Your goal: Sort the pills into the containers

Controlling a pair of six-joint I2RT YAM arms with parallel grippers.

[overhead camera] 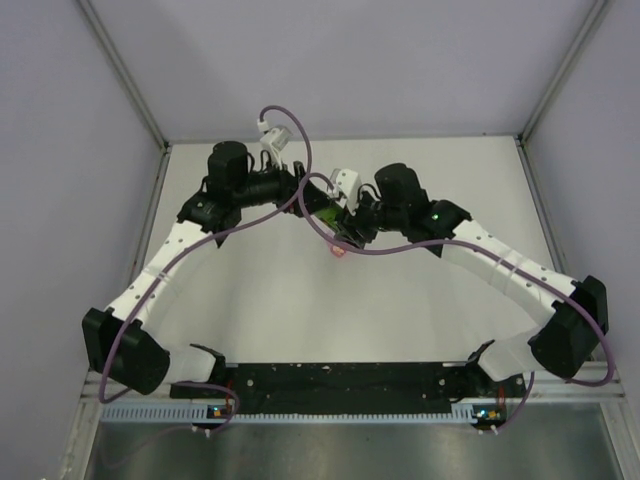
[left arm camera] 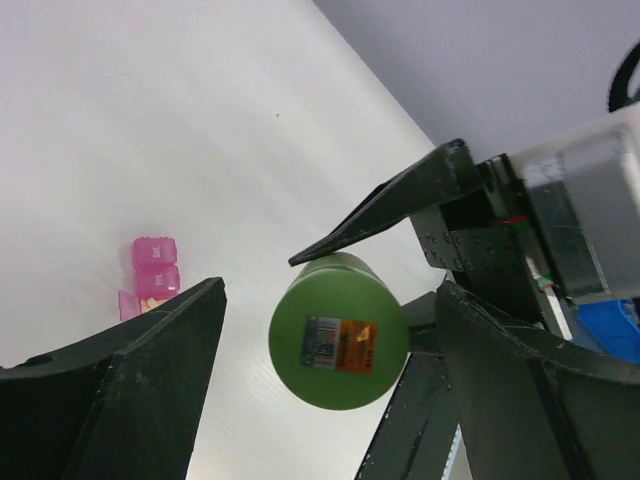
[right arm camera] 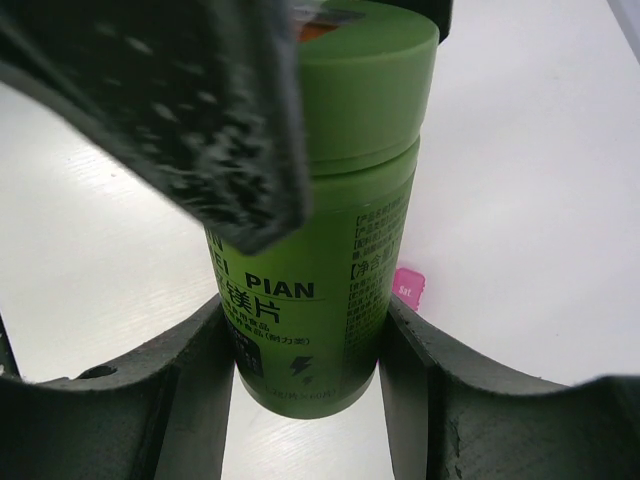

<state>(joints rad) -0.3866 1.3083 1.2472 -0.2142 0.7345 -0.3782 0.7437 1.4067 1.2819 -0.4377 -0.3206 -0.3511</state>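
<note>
A green pill bottle (right arm camera: 330, 250) with a green cap (left arm camera: 338, 345) hangs above the table, and my right gripper (right arm camera: 305, 305) is shut on its lower body. My left gripper (left arm camera: 330, 290) is open, with one finger on each side of the cap and a gap between each finger and it. In the top view the two grippers meet at the bottle (overhead camera: 333, 214) in the middle of the table. The containers, a pink pill box (left arm camera: 152, 275), lie on the table below (overhead camera: 339, 250); one corner marked "Sat" (right arm camera: 408, 284) shows behind the bottle. Some pills can be made out in the pink box.
White tabletop (overhead camera: 420, 330) with grey walls on three sides. A purple cable (overhead camera: 300, 150) loops over both wrists. The arm bases and a black rail (overhead camera: 340, 380) run along the near edge.
</note>
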